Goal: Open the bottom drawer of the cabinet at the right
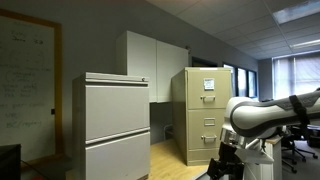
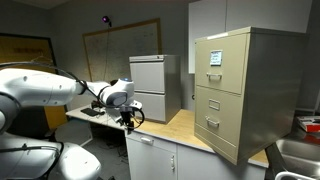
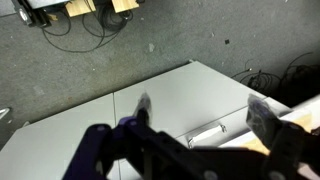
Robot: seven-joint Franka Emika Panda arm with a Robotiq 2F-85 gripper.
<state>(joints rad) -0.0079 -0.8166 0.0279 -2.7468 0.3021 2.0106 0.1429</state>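
The cabinet (image 2: pixel 250 90) – tall, narrow and beige-tan – was seen at the right of an exterior view, set on a wooden counter (image 2: pixel 175 128). Its stacked drawer fronts were each fitted with a small label holder and a metal handle. The lowest front (image 2: pixel 213 128) lay flush with those above it, so every drawer was shut. The same cabinet (image 1: pixel 203 115) was found near the middle of an exterior view, below white wall cupboards (image 1: pixel 150 62), with its lower right corner covered by the arm.

A wider light-grey lateral cabinet (image 2: pixel 152 85) with two drawers was placed further along the counter, apart from the beige one. It was shown larger and nearer in an exterior view (image 1: pixel 115 120). A whiteboard (image 2: pixel 120 42) was mounted on the wall behind it.

The gripper (image 2: pixel 128 119) was held low in front of the light-grey cabinet, well apart from the beige cabinet and touching nothing. In an exterior view it (image 1: pixel 226 160) was seen only as a dark shape beneath the white arm.

In the wrist view the gripper (image 3: pixel 185 140) was blurred, yet its two fingers (image 3: pixel 100 150) were seen spread wide – nothing was held between them. Beyond them a pale flat surface (image 3: pixel 190 100), grey carpet (image 3: pixel 80 60) and loose cables (image 3: pixel 70 20) were visible.
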